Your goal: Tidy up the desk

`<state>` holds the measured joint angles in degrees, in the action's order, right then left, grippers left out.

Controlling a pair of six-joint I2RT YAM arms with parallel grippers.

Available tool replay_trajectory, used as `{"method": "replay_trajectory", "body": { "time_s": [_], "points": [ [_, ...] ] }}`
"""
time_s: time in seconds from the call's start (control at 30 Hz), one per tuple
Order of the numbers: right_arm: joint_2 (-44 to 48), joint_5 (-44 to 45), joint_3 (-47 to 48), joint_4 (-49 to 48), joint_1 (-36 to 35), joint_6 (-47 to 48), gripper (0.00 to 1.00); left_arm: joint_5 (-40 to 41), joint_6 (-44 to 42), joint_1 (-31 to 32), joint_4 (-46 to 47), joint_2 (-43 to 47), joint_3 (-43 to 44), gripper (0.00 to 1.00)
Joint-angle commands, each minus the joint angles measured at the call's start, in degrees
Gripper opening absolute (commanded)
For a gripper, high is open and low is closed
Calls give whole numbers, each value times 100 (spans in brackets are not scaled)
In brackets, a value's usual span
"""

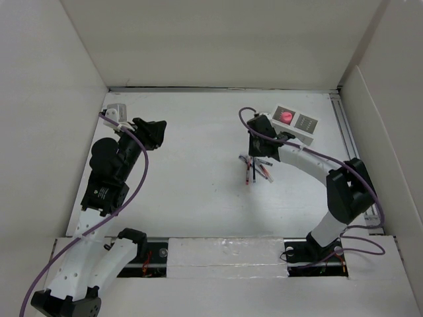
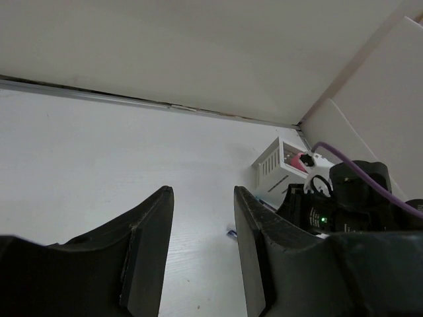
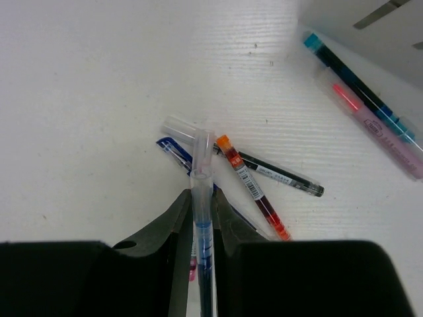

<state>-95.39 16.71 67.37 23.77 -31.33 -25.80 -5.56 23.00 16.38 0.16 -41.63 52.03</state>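
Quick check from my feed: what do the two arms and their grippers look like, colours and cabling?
The left arm and right arm mix white shells with black joints; a purple cable runs along each. The left gripper and right gripper have black, wedge-shaped fingers.

White slotted organizer box (image 1: 296, 123) is sitting at 1 o'clock of the pen pile (image 1: 254, 168), with a pink item (image 1: 285, 117) lying in one compartment. In the right wrist view, a clear blue-ink pen (image 3: 201, 218) is pointing to 12, crossing a dark blue pen (image 3: 173, 150). An orange-capped red pen (image 3: 251, 195) is crossing a black pen (image 3: 281, 177). A teal marker (image 3: 357, 82) and a pink highlighter (image 3: 373, 125) are lying side by side at 2 o'clock. A small grey camera (image 1: 117, 108) is sitting on the left arm's wrist.
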Motion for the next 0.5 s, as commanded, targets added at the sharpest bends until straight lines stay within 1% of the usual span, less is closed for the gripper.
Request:
{"method": "replay_trajectory", "body": {
  "time_s": [0.0,0.03,0.1,0.13,0.27,0.33,0.37,0.43,0.47],
  "points": [
    [301,157,-67,-144,136,-162,0,-94,2,-30,282,-3,-61,37],
    [494,227,-58,-240,136,-223,0,-94,2,-30,282,-12,-70,37],
    [758,377,-40,-416,389,-399,0,-94,11,-30,282,-38,-53,37],
    [1029,386,-40,-704,487,-478,0,-103,20,-30,282,-56,-53,37],
    [1549,455,-31,-1620,1049,-750,3,-208,46,-30,326,-56,-79,37],
    [1611,815,47,-1927,1399,-795,3,-191,55,-30,326,-65,-79,37],
    [1664,1164,109,-2216,1645,-856,3,-200,46,-30,318,-56,-70,37],
    [1664,1238,118,-2307,1893,-926,2,-217,55,-30,326,-56,-79,37],
    [1656,1377,144,-2585,1998,-935,2,-235,55,-30,326,-56,-79,37]
  ]
}}
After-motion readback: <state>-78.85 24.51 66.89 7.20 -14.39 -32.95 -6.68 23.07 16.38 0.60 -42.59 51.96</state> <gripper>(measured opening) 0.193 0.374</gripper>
